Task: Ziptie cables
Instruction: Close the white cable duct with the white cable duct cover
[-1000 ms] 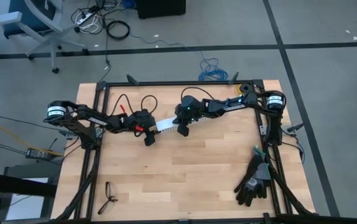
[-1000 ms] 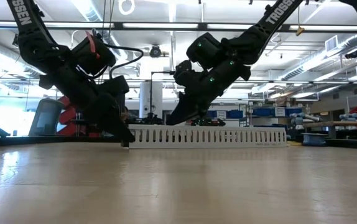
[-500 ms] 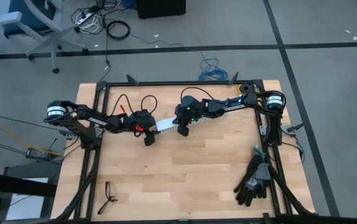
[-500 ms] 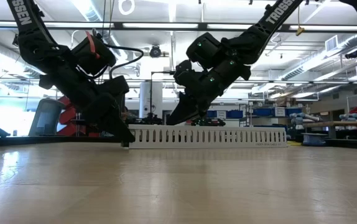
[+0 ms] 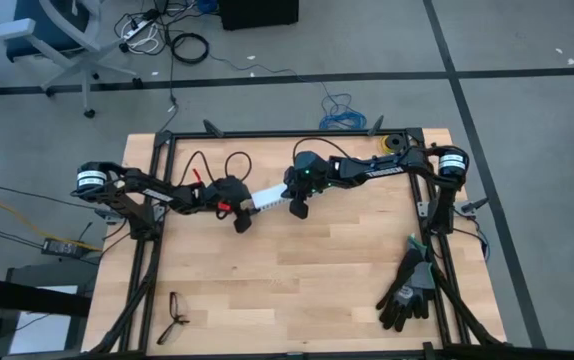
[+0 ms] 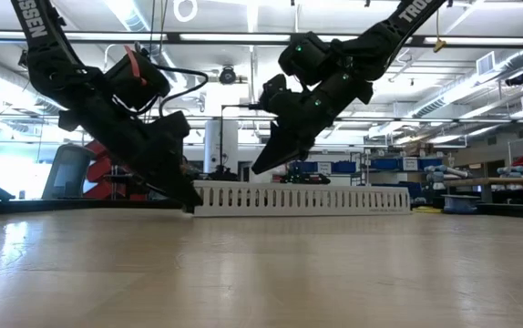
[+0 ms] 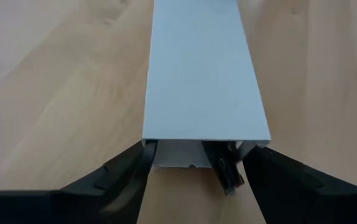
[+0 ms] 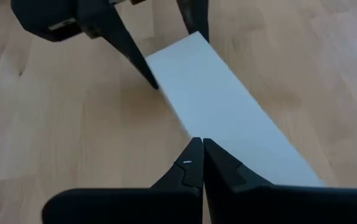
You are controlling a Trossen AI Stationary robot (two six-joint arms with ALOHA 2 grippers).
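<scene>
Your left gripper (image 5: pixel 243 224) straddles the near end of the white slotted duct (image 5: pixel 267 198), fingers (image 7: pixel 124 172) spread either side of its walls; I can't tell whether they pinch it or only bracket it. Your right gripper (image 5: pixel 296 208) is fully closed, holding nothing, tips hovering just above the duct's cover nearer the left gripper's end. Risk one: if the left only brackets the duct, any push from the right slides or yaws it on the bare wood table (image 5: pixel 297 290), since nothing backs it up. Risk two: closed right tips coming down on the smooth cover will skate off the edge rather than bite. A thin dark piece (image 7: pixel 226 175) shows inside the duct's open end beside the left finger; could be a cable end or the ziptie, I can't say which. Otherwise the cables and ziptie aren't visible in any view, so you're working blind on them with the cover on. Around: black gloves (image 5: pixel 407 288) at the table's right edge and glasses (image 5: pixel 174 316) at the near left, both well apart. Only the duct itself obstructs.
</scene>
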